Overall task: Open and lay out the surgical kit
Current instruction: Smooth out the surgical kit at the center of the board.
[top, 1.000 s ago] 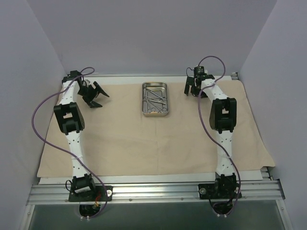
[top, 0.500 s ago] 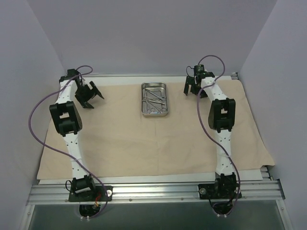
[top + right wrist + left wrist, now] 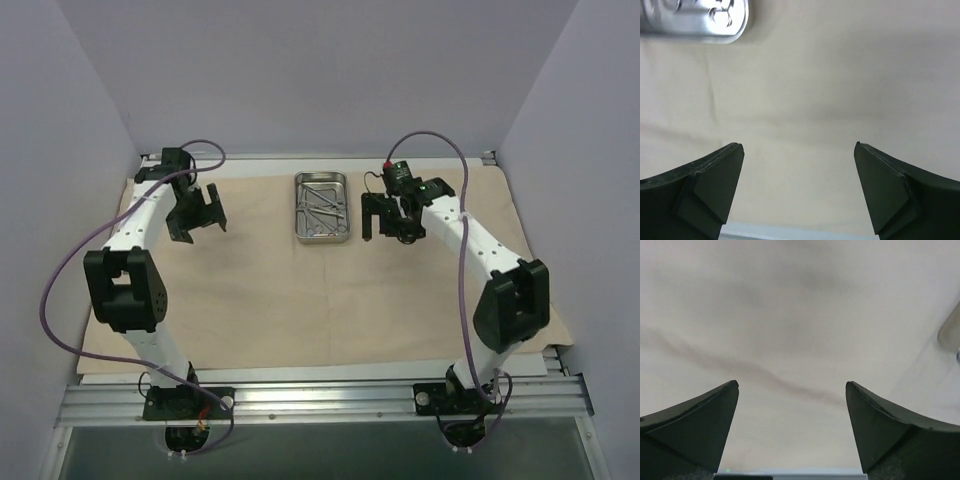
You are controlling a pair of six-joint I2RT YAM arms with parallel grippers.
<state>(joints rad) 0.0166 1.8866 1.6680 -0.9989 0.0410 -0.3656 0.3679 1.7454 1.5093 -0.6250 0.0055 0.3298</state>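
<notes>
The beige cloth wrap [image 3: 300,300] lies spread flat over the table. On its far middle stands the small steel tray [image 3: 298,210], with several slim steel instruments [image 3: 322,205] lying in it. My left gripper [image 3: 200,220] hovers open over bare cloth, well left of the tray. My right gripper [image 3: 386,230] hangs open just right of the tray. In the left wrist view the gripper [image 3: 792,390] has only creased cloth [image 3: 790,315] between its fingers. The right wrist view shows the gripper [image 3: 799,150] over plain cloth, with a tray corner [image 3: 700,22] at the top left.
A sliver of the tray's edge [image 3: 950,332] shows at the right of the left wrist view. Grey walls close in the table on three sides. A metal rail [image 3: 320,400] runs along the near edge, carrying both arm bases.
Both arms have risen and drawn back. The right gripper came nearer, staying beside the tray; the left gripper shifted slightly right and nearer.
</notes>
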